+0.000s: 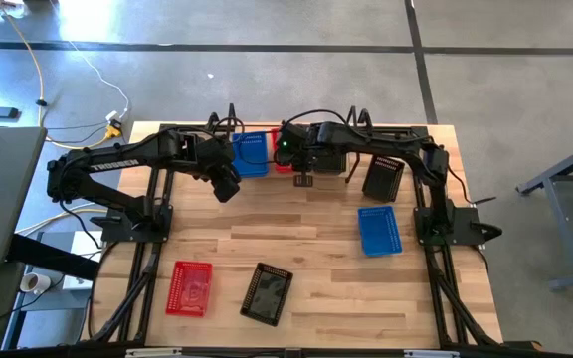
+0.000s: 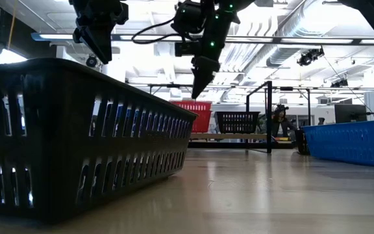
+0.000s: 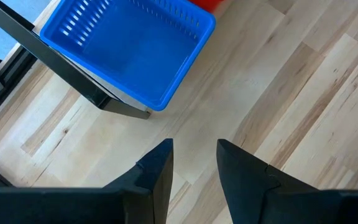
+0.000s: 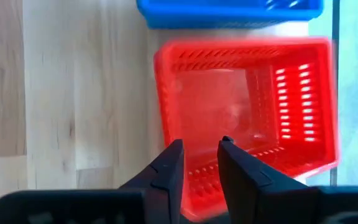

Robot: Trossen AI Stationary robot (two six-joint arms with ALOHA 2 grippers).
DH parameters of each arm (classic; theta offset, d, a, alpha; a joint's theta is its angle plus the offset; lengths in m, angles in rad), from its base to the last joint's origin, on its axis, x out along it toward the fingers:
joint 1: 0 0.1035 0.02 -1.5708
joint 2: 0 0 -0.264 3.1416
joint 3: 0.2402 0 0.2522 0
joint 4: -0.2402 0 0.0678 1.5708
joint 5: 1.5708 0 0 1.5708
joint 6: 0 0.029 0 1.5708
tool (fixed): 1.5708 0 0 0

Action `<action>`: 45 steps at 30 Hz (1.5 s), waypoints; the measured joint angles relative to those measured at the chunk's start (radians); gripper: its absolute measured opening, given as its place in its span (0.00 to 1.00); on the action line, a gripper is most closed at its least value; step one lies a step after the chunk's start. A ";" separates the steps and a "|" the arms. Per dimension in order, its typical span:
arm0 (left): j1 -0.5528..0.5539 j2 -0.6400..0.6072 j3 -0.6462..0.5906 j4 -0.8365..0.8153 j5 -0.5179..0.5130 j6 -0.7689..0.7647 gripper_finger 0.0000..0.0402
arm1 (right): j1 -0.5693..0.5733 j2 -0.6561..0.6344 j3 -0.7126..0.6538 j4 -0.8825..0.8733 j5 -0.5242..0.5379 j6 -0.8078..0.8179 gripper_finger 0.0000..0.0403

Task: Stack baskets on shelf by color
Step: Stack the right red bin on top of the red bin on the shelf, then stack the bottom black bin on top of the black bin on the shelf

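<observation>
at the far edge of the table, the shelf (image 1: 267, 167) is mostly hidden under both arms in the high view, so its plank and wire uprights are hard to make out there. a blue basket (image 1: 250, 154) sits on it, and a red basket (image 1: 283, 162) beside that one shows only as a sliver past the right arm. a black basket on the shelf (image 2: 237, 121) appears in the low view but is covered from above.

the right gripper (image 4: 198, 163) hangs over the red basket's near rim, its fingers close together with a thin gap between them, holding nothing. the left gripper (image 3: 193, 163) hovers above bare table just in front of the blue basket, fingers a little apart and empty.

on the table lie a second black basket (image 1: 383, 178) by the right arm, another blue basket (image 1: 378, 230) nearer the front, a third black basket (image 1: 268, 293) and a second red basket (image 1: 190, 287) at the front left. in the low view the front black one fills the left side, cut off by the edge.
</observation>
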 joint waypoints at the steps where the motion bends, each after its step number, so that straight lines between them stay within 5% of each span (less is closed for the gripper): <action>1: 0.000 0.000 0.000 0.000 0.000 0.000 0.29 | 0.000 0.000 0.008 0.001 -0.008 0.006 0.21; 19: -0.049 0.000 0.000 0.001 0.077 -0.053 0.29 | 0.000 -0.044 0.057 -0.114 -0.121 0.192 0.21; 32: -0.300 0.000 0.000 0.029 0.074 -0.082 0.29 | 0.022 -0.190 0.057 -0.189 -0.132 0.402 0.21; 45: -0.582 0.005 0.000 0.162 0.141 -0.157 0.29 | 0.177 -0.266 0.057 -0.261 -0.137 0.714 0.21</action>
